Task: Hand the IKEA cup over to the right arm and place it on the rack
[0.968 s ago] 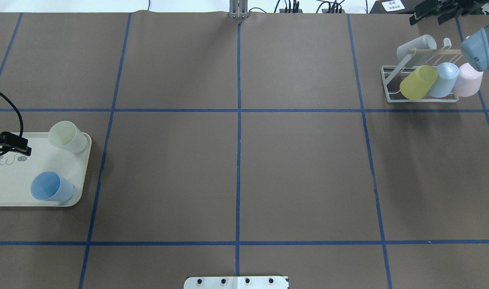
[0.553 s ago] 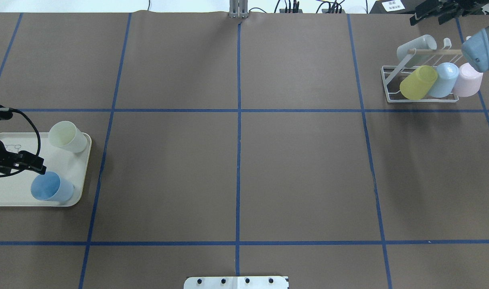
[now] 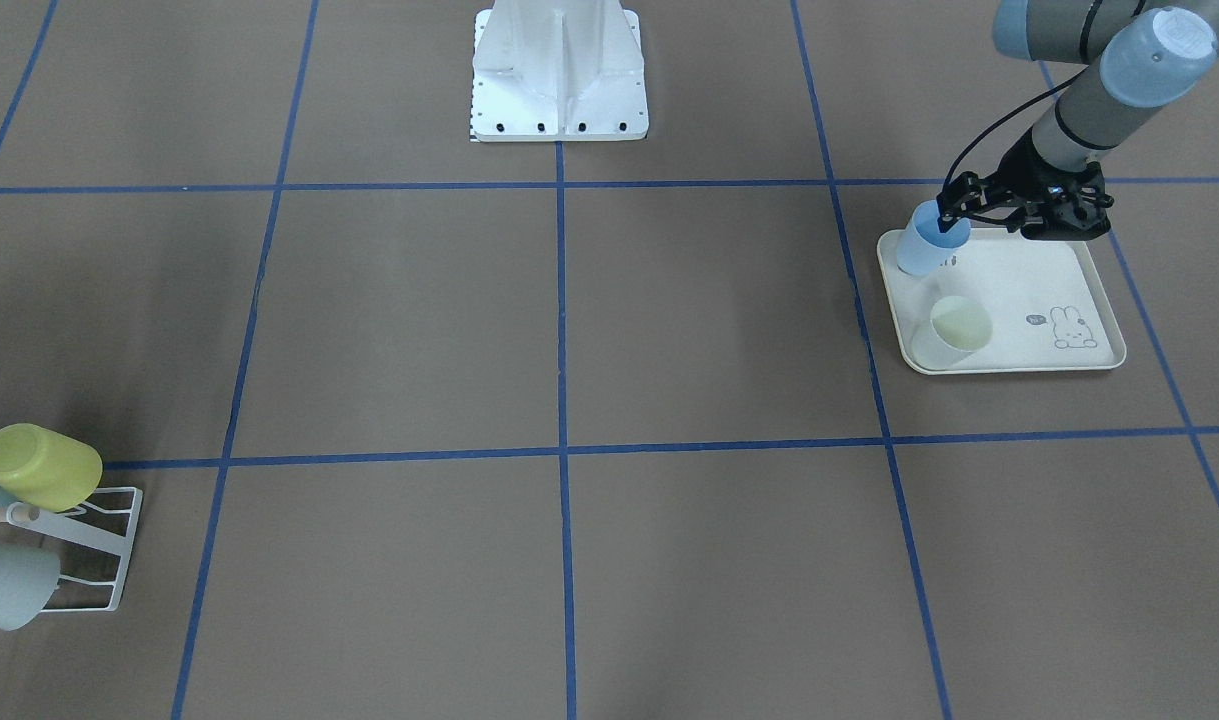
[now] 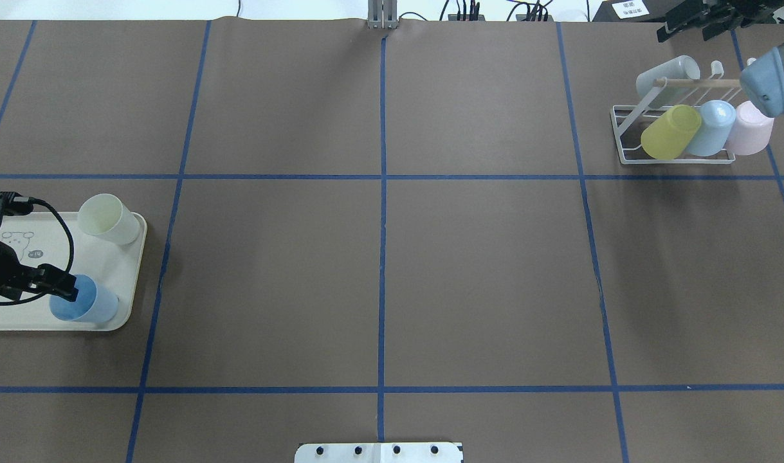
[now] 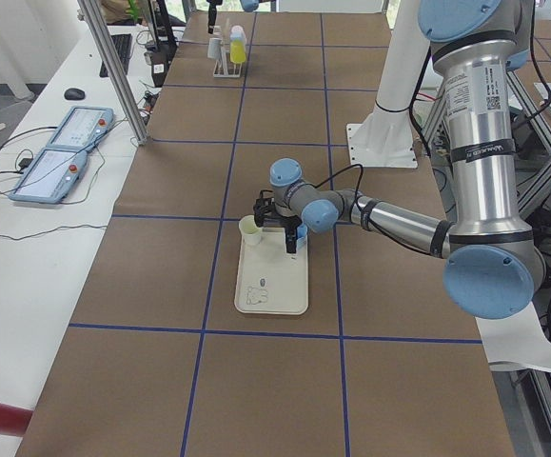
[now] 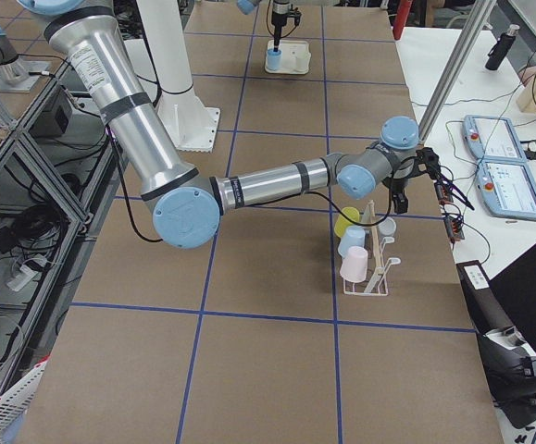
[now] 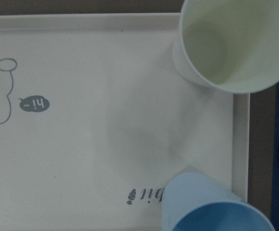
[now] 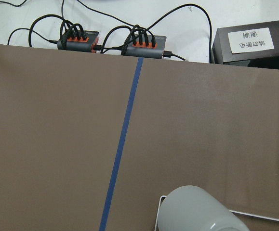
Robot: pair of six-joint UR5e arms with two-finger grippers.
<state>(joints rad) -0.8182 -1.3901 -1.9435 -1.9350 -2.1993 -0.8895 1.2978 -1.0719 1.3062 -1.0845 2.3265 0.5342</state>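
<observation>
The left black two-finger pincer (image 3: 954,208) is held open at the rim of the upright blue plastic cup (image 3: 927,240) on the cream rabbit-print tray (image 3: 1039,290); the right pincer is open too.

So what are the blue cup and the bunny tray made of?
The blue cup looks like matte plastic: even pastel colour, thin rim, no shine. The bunny tray seems plastic too, or melamine: smooth cream surface, rounded raised edge, printed drawing. I can't be certain.
</observation>
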